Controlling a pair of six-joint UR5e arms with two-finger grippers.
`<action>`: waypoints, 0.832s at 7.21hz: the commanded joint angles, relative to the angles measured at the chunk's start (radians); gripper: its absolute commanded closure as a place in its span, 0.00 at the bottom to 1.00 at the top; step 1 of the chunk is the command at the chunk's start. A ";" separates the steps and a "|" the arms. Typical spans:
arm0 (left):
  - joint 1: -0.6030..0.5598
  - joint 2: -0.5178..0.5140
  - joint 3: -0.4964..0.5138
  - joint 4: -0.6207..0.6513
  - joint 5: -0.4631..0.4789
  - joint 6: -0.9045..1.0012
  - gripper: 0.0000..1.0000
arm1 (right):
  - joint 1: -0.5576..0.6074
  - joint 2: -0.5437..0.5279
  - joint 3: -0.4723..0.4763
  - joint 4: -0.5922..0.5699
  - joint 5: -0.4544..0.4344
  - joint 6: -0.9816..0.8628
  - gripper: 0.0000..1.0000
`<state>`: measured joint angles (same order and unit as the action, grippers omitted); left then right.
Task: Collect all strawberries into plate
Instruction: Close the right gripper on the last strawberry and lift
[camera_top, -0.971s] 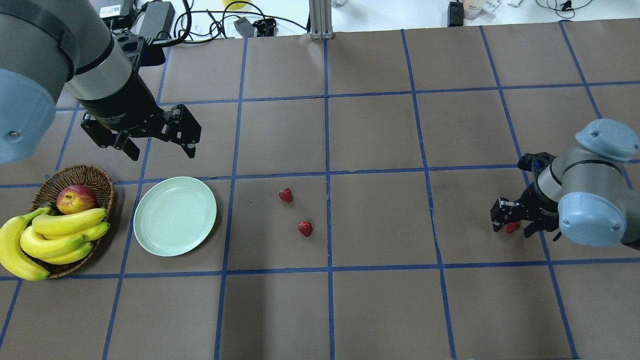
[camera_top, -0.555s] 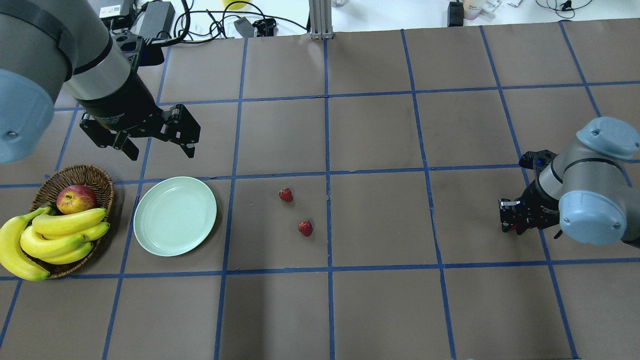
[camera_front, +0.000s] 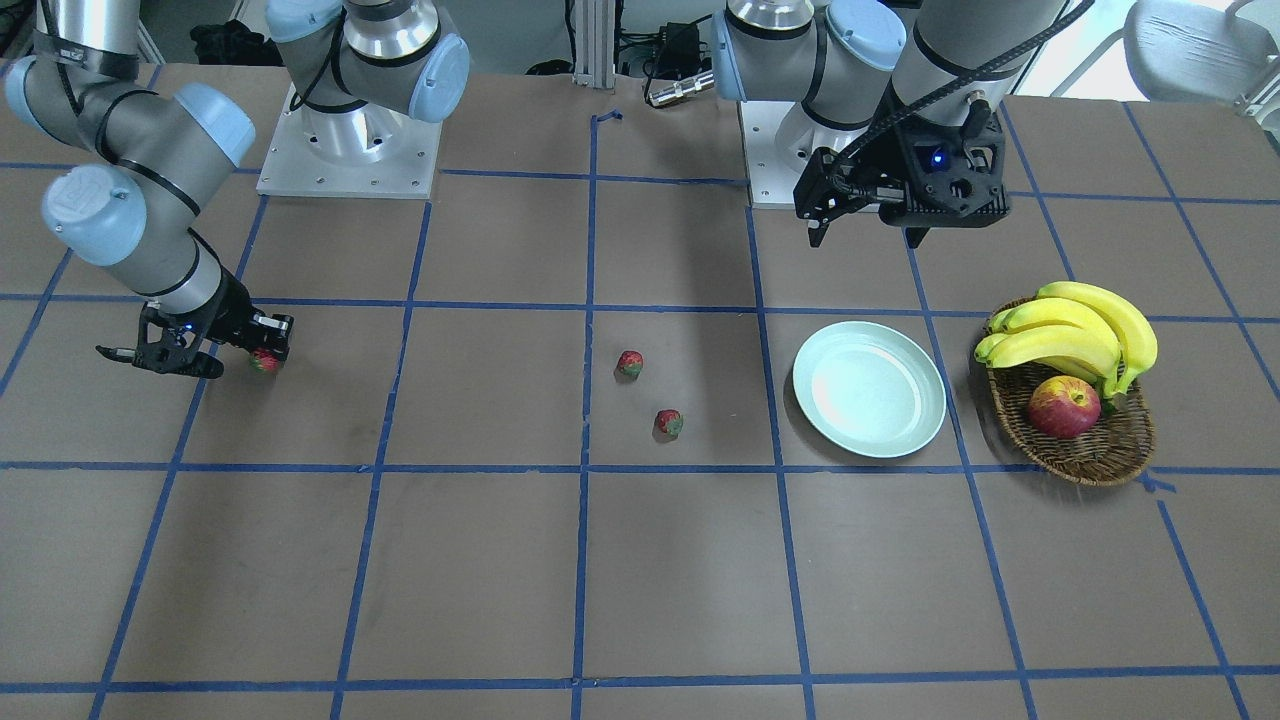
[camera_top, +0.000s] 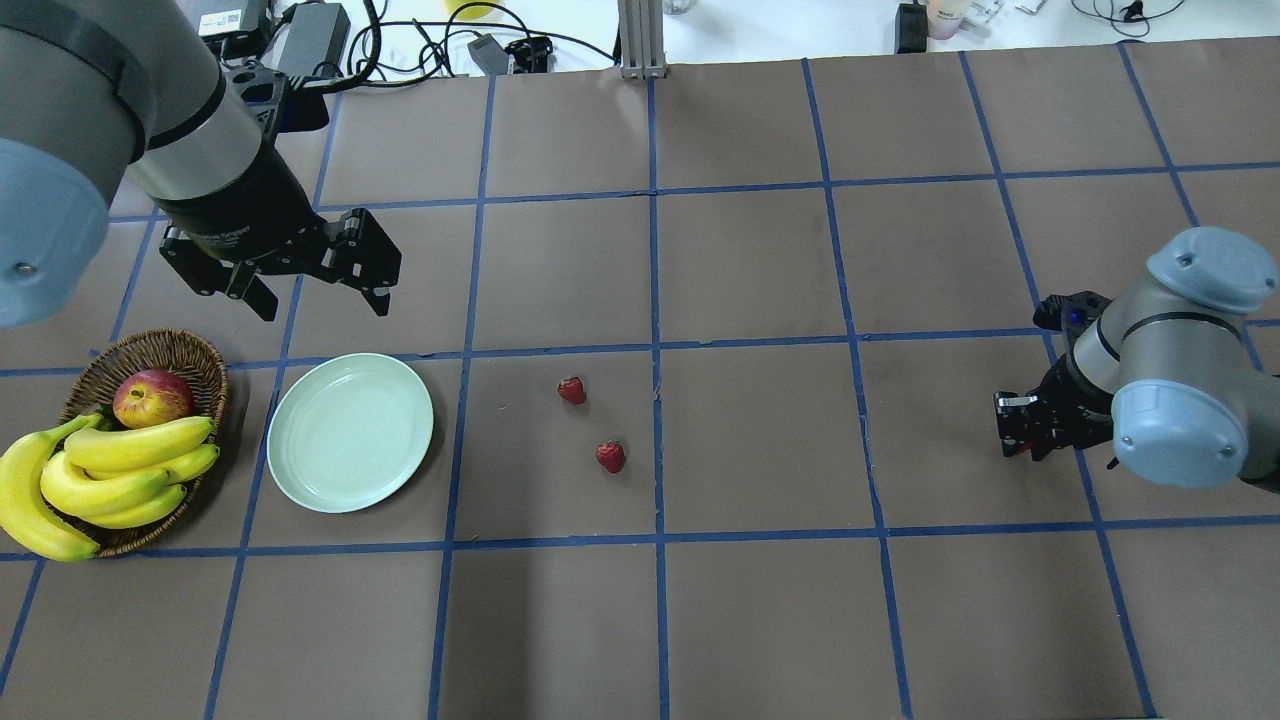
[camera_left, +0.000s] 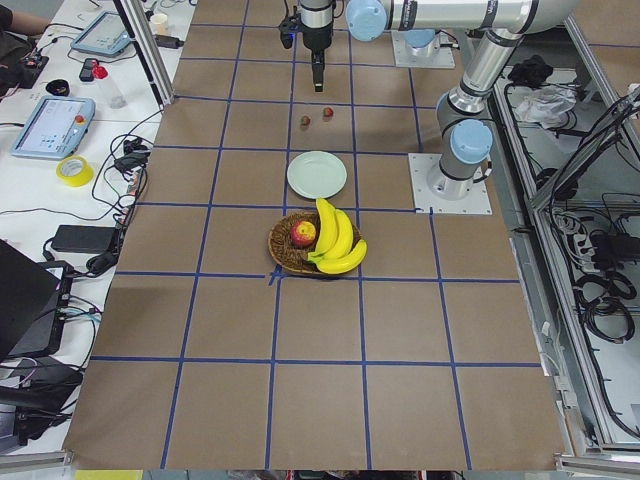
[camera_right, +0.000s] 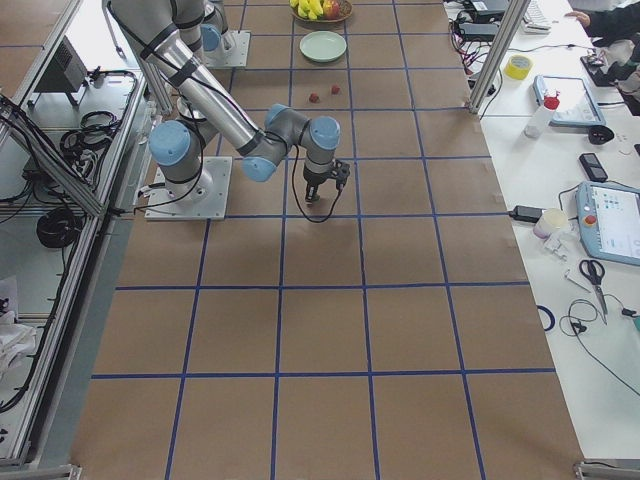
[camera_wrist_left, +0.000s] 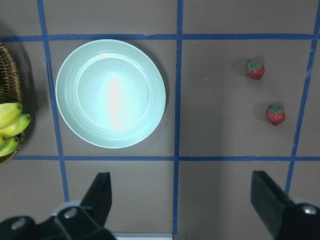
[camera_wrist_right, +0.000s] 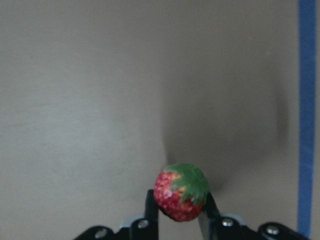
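STEP: pick judged done; right gripper fingers clamp one strawberry near bench right edge | left gripper fingers spread, empty | NEXT: carry to plate near left edge, release.

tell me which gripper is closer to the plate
Left. The left gripper hangs open above the table, close by the plate. The right gripper is far off towards the table's other end, shut on a strawberry.
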<state>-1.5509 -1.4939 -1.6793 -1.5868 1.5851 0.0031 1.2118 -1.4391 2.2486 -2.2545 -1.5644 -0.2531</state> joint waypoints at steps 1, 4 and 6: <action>0.000 0.000 0.000 -0.001 -0.001 0.000 0.00 | 0.297 0.002 -0.087 0.056 0.006 0.082 0.96; 0.000 0.000 0.000 0.001 -0.001 0.000 0.00 | 0.734 0.110 -0.260 0.064 0.044 0.391 0.96; 0.000 0.000 0.000 0.001 -0.001 0.000 0.00 | 0.868 0.205 -0.407 0.056 0.113 0.636 0.96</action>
<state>-1.5509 -1.4942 -1.6797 -1.5863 1.5845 0.0031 1.9914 -1.2892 1.9349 -2.1991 -1.4795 0.2446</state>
